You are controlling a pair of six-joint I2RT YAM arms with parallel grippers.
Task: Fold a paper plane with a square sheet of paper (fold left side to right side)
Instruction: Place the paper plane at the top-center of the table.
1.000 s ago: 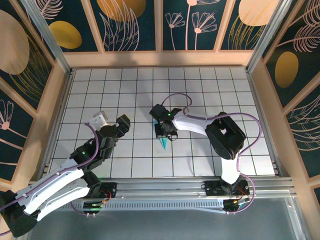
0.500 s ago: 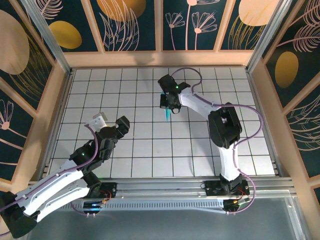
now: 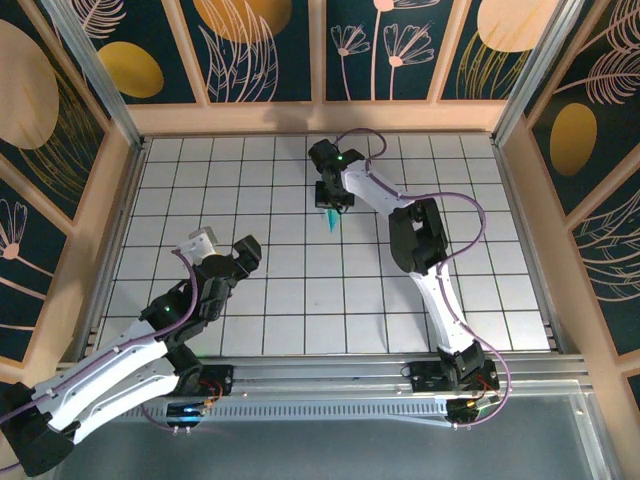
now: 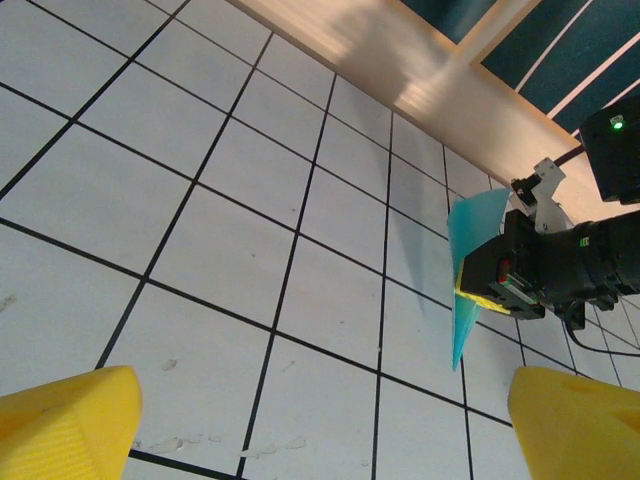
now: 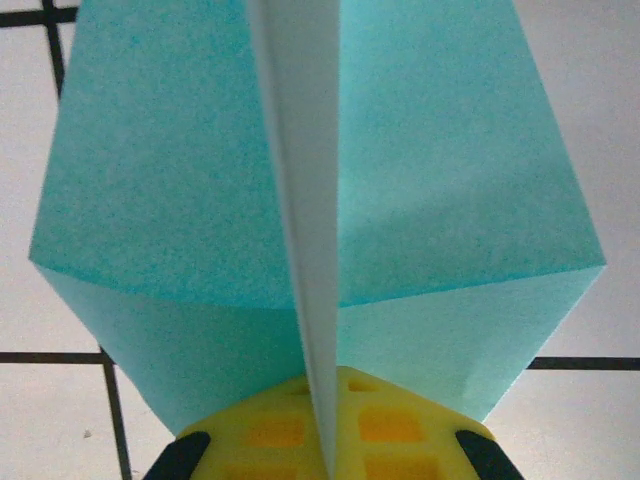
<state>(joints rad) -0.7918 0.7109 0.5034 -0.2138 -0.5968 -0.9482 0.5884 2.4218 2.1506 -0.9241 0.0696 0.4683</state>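
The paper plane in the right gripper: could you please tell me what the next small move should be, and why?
Probably lower the right gripper to set the paper plane on the table: it hangs roughly level, already folded, pinched apparently clear of the tiles, while the left gripper stands open, well apart.

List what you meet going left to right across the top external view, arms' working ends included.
left gripper, open → paper plane → right arm's elbow. The right gripper is shut on the plane and sits directly over it, so it is left out of the order.
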